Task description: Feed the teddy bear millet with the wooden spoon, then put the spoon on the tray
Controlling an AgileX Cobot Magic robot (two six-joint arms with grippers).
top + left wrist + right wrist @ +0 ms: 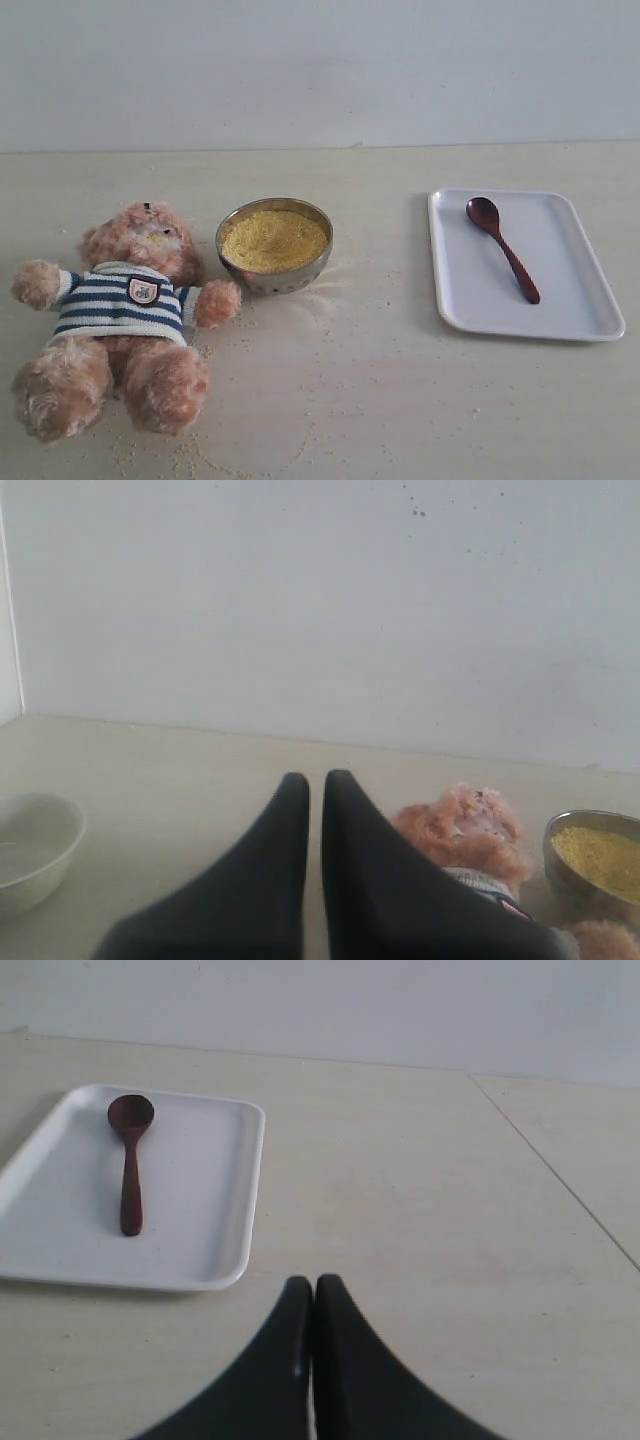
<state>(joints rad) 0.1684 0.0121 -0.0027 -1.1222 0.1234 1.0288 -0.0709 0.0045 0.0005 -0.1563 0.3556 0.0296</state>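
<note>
The small, dark reddish-brown, glossy wooden spoon (502, 250) lies inside the flat white rectangular tray (585, 270) on the right of the pale surface (380, 400). It is well apart from the fluffy light-brown teddy bear (125, 305). Its oval bowl points away, and the handle slants nearer and rightward. The right hand (313, 1282), fingers together and empty, seems the nearer. The left hand (315, 776), also closed and empty, is on the bear's side.

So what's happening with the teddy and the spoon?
Nothing is being held right now. The teddy lies on its back beside the bowl of millet, with some spilled around. The spoon rests on the tray. The left gripper and right gripper are both shut, empty, touching nothing.
</note>
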